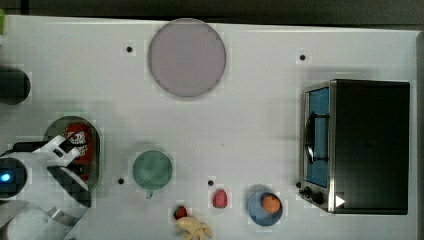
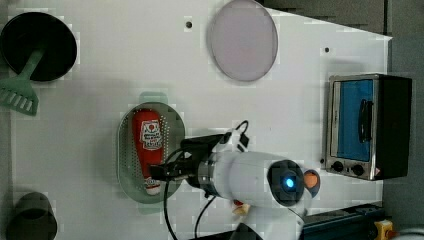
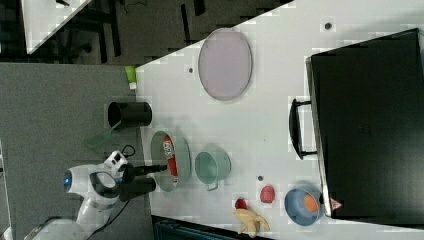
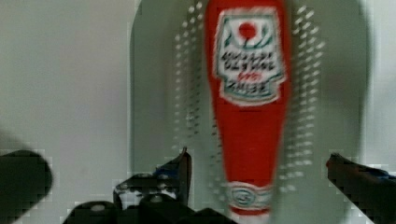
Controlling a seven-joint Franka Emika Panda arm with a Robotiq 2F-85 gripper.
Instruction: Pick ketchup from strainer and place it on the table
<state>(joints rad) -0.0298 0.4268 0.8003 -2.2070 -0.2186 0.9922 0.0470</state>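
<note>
The ketchup (image 2: 148,142) is a red squeeze bottle with a white label, lying flat in the pale green strainer (image 2: 175,135) with its cap toward the arm. My gripper (image 2: 159,171) hovers over the bottle's neck end, open. In the wrist view the ketchup (image 4: 247,116) lies lengthwise between my two dark fingertips (image 4: 182,168), which stand wide on either side of its neck without touching it. The strainer (image 1: 96,160) rests on the white table (image 1: 250,115) at the top view's left, with the ketchup (image 1: 80,140) partly hidden under my wrist.
A green cup (image 1: 152,170) stands just to the top view's right of the strainer. A lilac plate (image 1: 186,57) lies farther back. A toaster oven (image 1: 360,145) and a blue bowl (image 1: 264,207) are toward the top view's right, a strawberry and a banana at its bottom edge.
</note>
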